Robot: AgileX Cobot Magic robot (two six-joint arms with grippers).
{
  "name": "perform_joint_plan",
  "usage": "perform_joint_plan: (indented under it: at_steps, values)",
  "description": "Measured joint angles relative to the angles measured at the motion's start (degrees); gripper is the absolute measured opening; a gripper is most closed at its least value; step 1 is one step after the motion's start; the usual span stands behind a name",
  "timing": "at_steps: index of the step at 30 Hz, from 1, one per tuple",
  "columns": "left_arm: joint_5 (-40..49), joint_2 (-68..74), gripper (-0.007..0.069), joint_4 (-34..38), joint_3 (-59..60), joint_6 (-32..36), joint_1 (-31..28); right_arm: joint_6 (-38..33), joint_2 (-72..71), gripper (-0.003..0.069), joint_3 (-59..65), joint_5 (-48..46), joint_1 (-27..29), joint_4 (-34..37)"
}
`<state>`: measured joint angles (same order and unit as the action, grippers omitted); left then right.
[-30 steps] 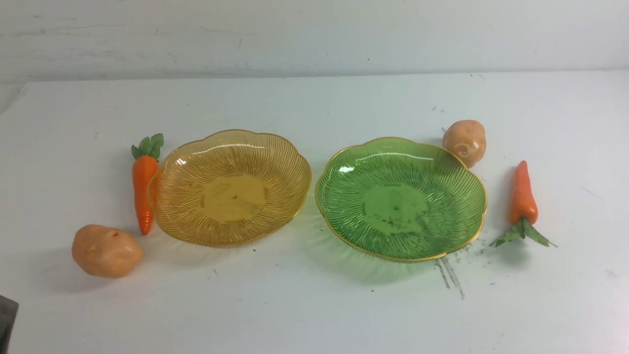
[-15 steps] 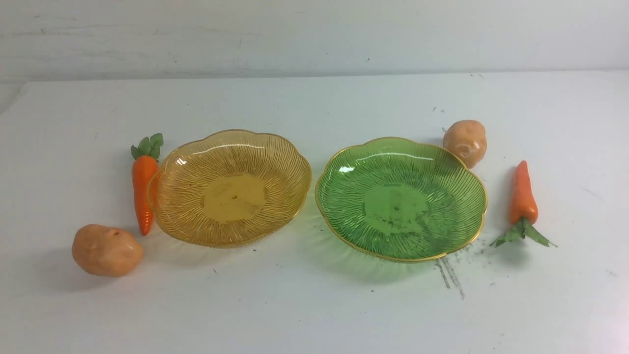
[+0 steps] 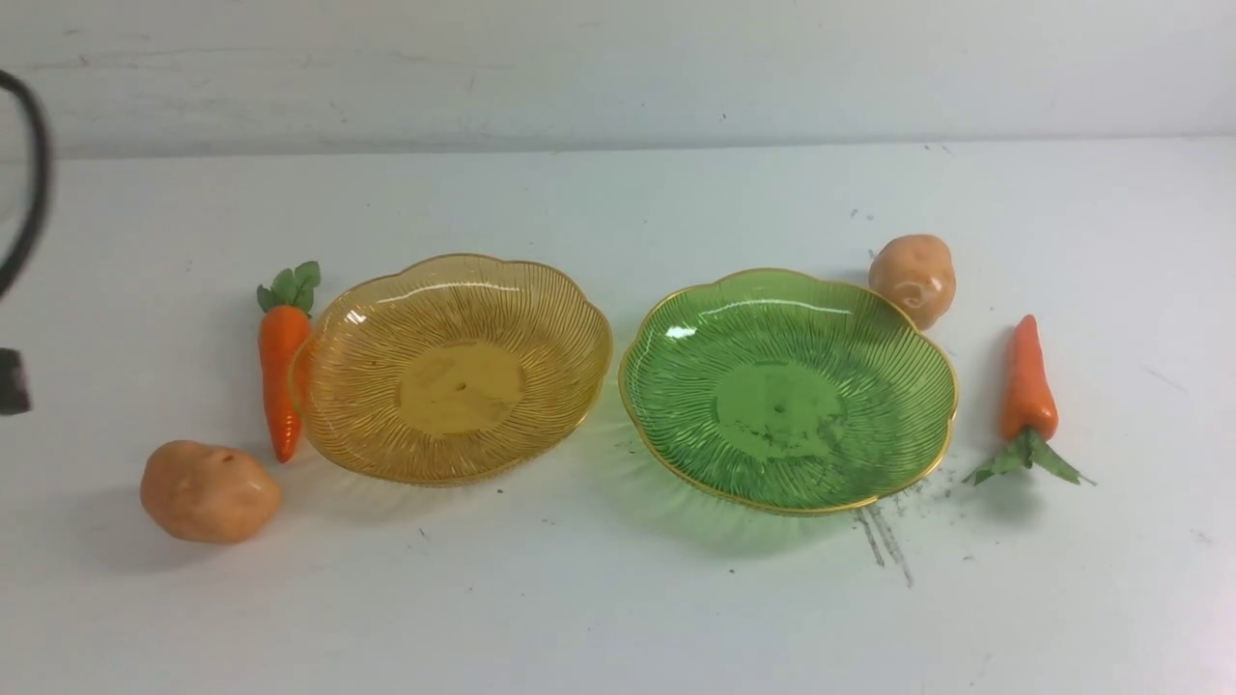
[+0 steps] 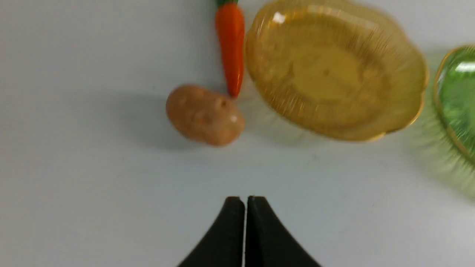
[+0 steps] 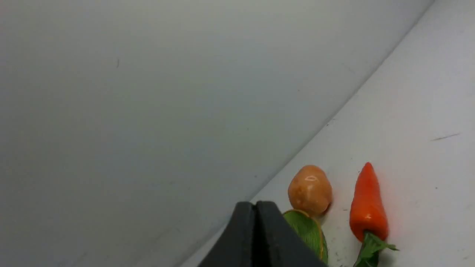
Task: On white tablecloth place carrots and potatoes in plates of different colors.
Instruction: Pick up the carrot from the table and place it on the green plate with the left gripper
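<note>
Zero items plated. Left arm [image 3: 12,381] newly at frame edge; left gripper [image 4: 245,202] pinched together, empty, facing potato [image 4: 205,115]; right gripper [image 5: 256,205] likewise. First pick likely starting.

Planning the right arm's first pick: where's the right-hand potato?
Front view: the potato sits on the robot's right, just behind the far rim of the green plate, with a carrot further right.

Cropped, covered, blurred

At the left edge of the worktop [image 3: 618,618], the front view shows only a blurred dark cable [image 3: 37,164] and a dark block [image 3: 12,381], both cropped. The left wrist view is blurred and crops the left carrot [image 4: 231,44] at its leaves and most of the green plate [image 4: 458,96]. The right wrist view crops most of that plate too, and the right carrot [image 5: 367,207] loses its leaf tips to the picture's edge.
</note>
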<state>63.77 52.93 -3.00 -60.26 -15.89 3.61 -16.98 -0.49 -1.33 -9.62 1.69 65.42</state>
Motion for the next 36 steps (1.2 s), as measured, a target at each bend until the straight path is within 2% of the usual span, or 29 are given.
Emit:
perform_joint_plan:
  at_steps: [1, 2, 5, 8, 9, 10, 11, 12, 14, 17, 24, 29, 33, 36]
  values:
    - [1.33, 5.63, -0.0003, 0.0, -2.93, 0.29, 0.0, -4.3, 0.64, -0.0011, -5.1, -6.06, 0.0, -3.42]
    - [1.41, 6.22, -0.0003, 0.0, -3.3, 0.29, 0.0, -4.58, 0.81, -0.0011, -5.71, -6.66, 0.0, -3.81]
    - [2.97, 17.35, -0.0003, 0.86, -11.11, 1.23, 0.0, -6.6, 8.6, -0.0011, -17.47, -18.3, 0.0, -12.15]
    - [5.43, 24.04, -0.0003, 2.46, -17.12, 2.1, 0.0, -3.79, 17.7, -0.0011, -26.14, -30.1, 0.0, -20.75]
    - [5.76, 24.58, -0.0003, 2.61, -18.1, 2.16, 0.0, -3.46, 18.47, -0.0011, -26.76, -31.06, 0.0, -22.2]
    - [6.73, 29.11, -0.0003, 4.46, -22.29, 2.95, 0.0, -0.43, 26.01, -0.0011, -32.39, -40.6, 0.0, -29.06]
    - [6.73, 30.05, -0.0003, 4.6, -23.14, 3.24, 0.0, -0.1, 26.01, -0.0011, -32.39, -40.6, 0.0, -29.83]
    - [6.88, 33.61, -0.0003, 5.63, -25.99, 4.21, 0.0, 2.5, 32.13, -0.0011, -36.14, -47.42, 0.0, -35.99]
    - [6.94, 37.78, -0.0003, 6.41, -29.87, 4.88, 0.0, 4.63, 37.05, -0.0011, -38.4, -51.77, 0.0, -43.0]
    - [7.08, 43.25, -0.0003, 7.04, -35.68, 5.15, -1.03, 6.73, 41.83, -0.0011, -39.46, -54.76, 0.0, -49.32]
    - [7.31, 57.72, -0.0003, 6.82, -51.11, 4.72, -6.84, 7.36, 43.35, -0.0011, -39.51, -56.04, 0.0, -51.13]
    - [6.44, 65.03, 0.0021, 6.44, -56.39, 8.05, -7.22, 7.36, 43.35, -0.0011, -39.51, -56.04, 0.0, -50.0]
    - [-0.3, 70.56, 0.0141, 6.3, -58.27, 9.27, -7.17, 7.44, 43.35, -0.0011, -39.51, -56.3, 0.0, -48.59]
    - [-4.41, 74.04, 0.0301, 5.93, -58.31, 9.34, -7.17, 7.52, 43.35, -0.0011, -39.51, -56.75, 0.0, -48.11]
